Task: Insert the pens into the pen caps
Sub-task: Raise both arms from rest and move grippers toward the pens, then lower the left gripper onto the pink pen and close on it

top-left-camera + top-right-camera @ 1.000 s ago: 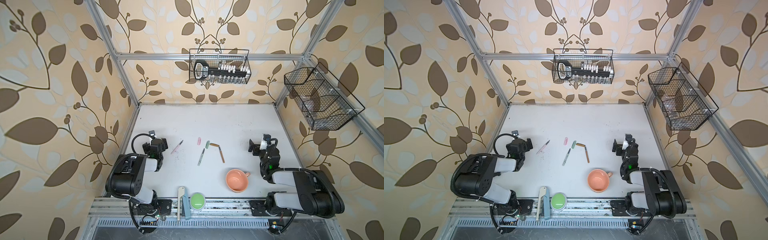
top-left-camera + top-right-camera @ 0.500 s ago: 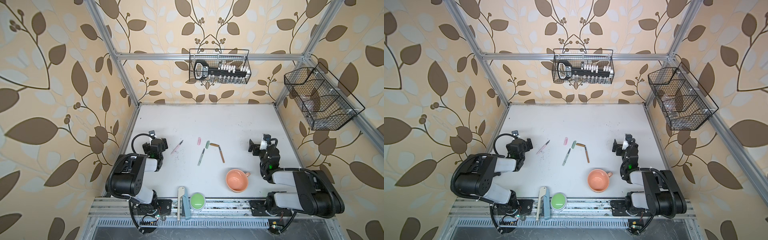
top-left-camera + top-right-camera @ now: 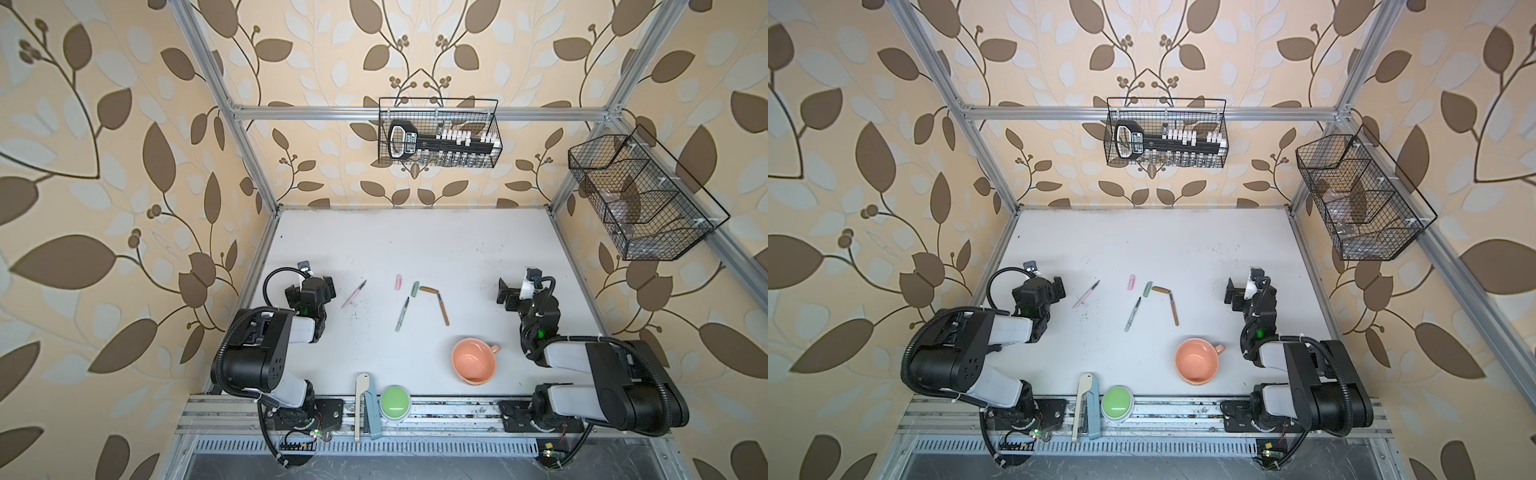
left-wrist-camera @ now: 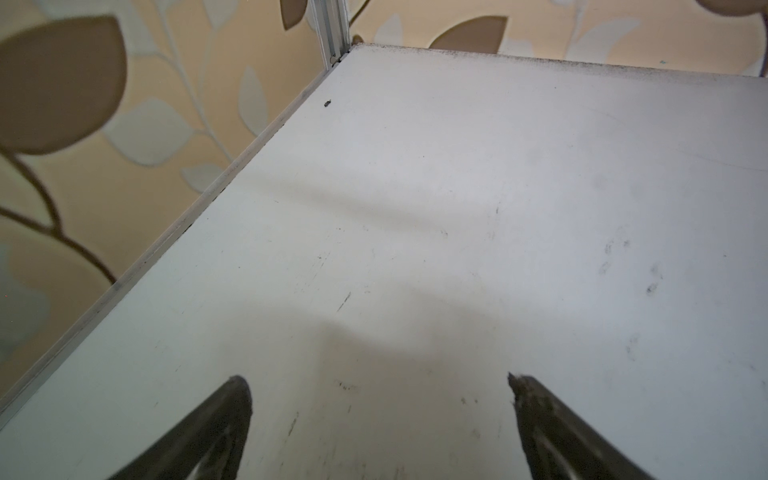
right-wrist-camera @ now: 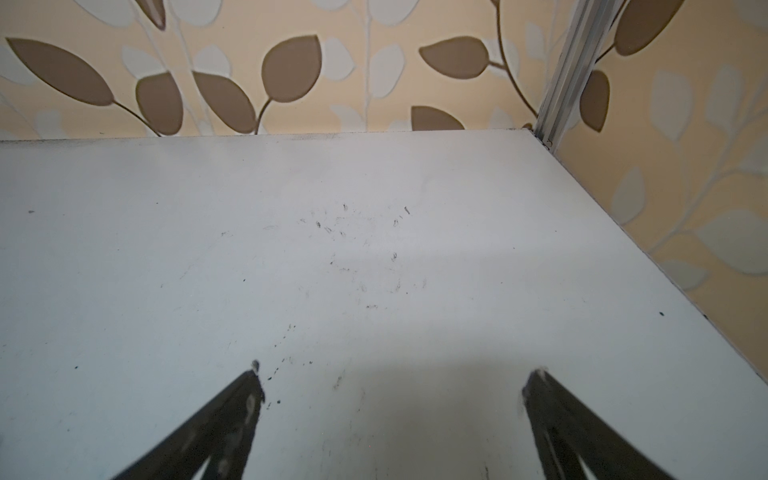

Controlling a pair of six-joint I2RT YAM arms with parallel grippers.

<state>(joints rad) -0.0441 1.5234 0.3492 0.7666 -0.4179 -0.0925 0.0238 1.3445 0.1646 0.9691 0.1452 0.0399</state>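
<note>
Left tool (image 4: 378, 384) and right tool (image 5: 397, 376) held wide open, nothing gripped — pens (image 3: 402, 314), pen caps (image 3: 414, 288) left separate on table (image 3: 415, 249).

Tabletop (image 3: 415, 245): white board, matt, smooth, scuffed with dark ink specks. Frame rail (image 3: 374, 111): bare extruded aluminium, dull sheen. Back wire basket (image 3: 496, 137) and side wire basket (image 3: 648, 241): black coated metal mesh. Wallpaper (image 3: 104, 166): matt, embossed leaf texture. Cup (image 3: 473, 365): peach, smooth, slight sheen. Grey-green pen (image 3: 402, 314) and tan-brown pen cap (image 3: 428, 289): smooth satin plastic. Green button (image 3: 395, 401): glossy plastic. Left arm shell (image 3: 253, 361): matt black plastic.
</note>
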